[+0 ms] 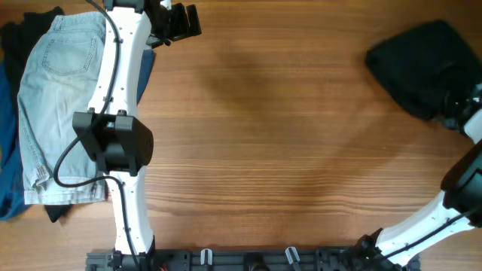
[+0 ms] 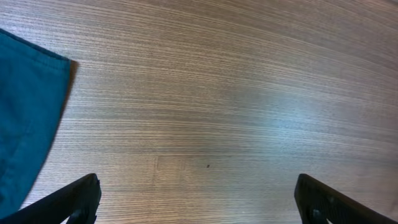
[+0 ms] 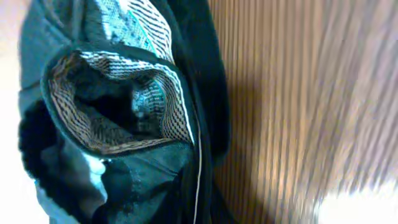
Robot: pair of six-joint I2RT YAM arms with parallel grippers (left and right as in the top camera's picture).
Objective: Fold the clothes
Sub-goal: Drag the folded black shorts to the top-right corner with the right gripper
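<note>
A black garment (image 1: pixel 422 56) lies bunched at the far right of the table. My right gripper (image 1: pixel 452 111) sits at its near edge. In the right wrist view the dark cloth (image 3: pixel 143 174) with a striped lining fills the left and covers the jaws, and no open finger shows. It looks shut on the cloth. My left gripper (image 1: pixel 181 22) is at the far left-centre, open and empty over bare wood (image 2: pixel 199 205). A teal-blue cloth (image 2: pixel 25 112) lies just to its left. Folded light denim shorts (image 1: pixel 60 105) lie at the left.
A dark blue garment (image 1: pixel 9 150) and a black one (image 1: pixel 26 30) lie under and beside the denim shorts at the left edge. The left arm's body (image 1: pixel 117 143) stands over the pile's right side. The table's right edge is near the right gripper.
</note>
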